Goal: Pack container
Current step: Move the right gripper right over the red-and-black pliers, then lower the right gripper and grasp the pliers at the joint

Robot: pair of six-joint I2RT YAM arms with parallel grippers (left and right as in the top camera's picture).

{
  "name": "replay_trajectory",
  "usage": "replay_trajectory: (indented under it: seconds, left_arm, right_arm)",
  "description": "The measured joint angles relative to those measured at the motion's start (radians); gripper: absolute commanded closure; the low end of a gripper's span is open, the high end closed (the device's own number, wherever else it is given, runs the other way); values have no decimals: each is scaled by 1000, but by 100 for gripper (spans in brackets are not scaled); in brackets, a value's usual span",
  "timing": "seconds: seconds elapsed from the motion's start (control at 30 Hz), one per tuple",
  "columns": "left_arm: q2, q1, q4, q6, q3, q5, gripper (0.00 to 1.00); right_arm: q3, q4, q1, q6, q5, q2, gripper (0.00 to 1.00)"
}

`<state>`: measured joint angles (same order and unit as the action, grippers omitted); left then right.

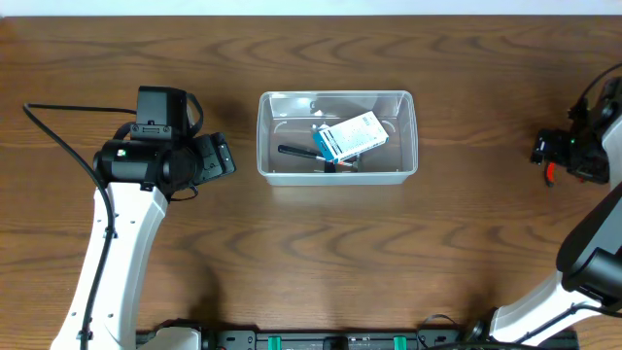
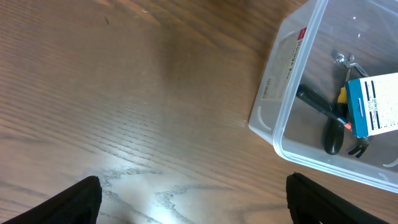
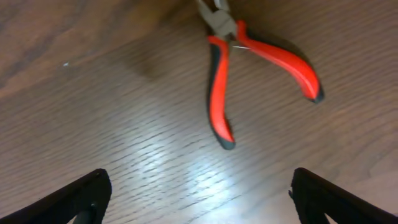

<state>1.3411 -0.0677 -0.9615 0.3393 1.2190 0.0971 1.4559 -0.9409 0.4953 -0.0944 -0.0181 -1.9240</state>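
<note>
**Both grippers open; container mid-table w/ items inside**

At the near edge of the wooden table (image 1: 311, 262) the two arms rise from their bases. The white L arm runs up the left side and the R arm curves up along the right edge.

The L gripper (image 1: 219, 156) sits just left of the container (image 1: 330, 179), pointing toward it w/o touching. In the L wrist view its fingers (image 2: 81, 199) are dark tips at the two bottom corners w/ bare wood btwn them, so it's spread wide and holds nothing.

The R gripper (image 1: 547, 160) is at the far right, well apart from the container. In the R wrist view its fingers (image 3: 84, 196) also sit at the bottom corners, wide apart and empty. Beyond them, pliers (image 3: 249, 68) lie flat on the wood, clear of the fingertips. They have red handles w/ black trim, splayed, and a grey nose pointing away from the cam.

The container is a clear plastic tub w/ rounded corners and a rim, upright at approx. table ctr, long side running left-right. Inside it:
- A blue-and-white box (image 1: 352, 136) lies tilted over other items, toward the right half.
- A black-handled tool (image 1: 294, 151) pokes out to the box's left.
- A shiny metal part (image 2: 345, 59) shows by the box in the L wrist view. Can't tell what it belongs to.
</note>
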Motion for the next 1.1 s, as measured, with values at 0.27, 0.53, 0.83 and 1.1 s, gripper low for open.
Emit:
replay_trajectory:
  seconds: [0.27, 0.53, 0.83, 1.1]
  left_arm:
    - [0, 0, 0, 0, 0, 0, 13]
    - [0, 0, 0, 0, 0, 0, 13]
    - [0, 0, 0, 0, 0, 0, 13]
    - [0, 0, 0, 0, 0, 0, 13]
  right_arm:
    - [-1, 29, 18, -2, 12, -6, 10]
    - [-6, 55, 18, -3, 20, -110, 9]
    - [-12, 131, 18, -3, 23, -137, 11]
    - [-12, 173, 18, -3, 23, -138, 14]
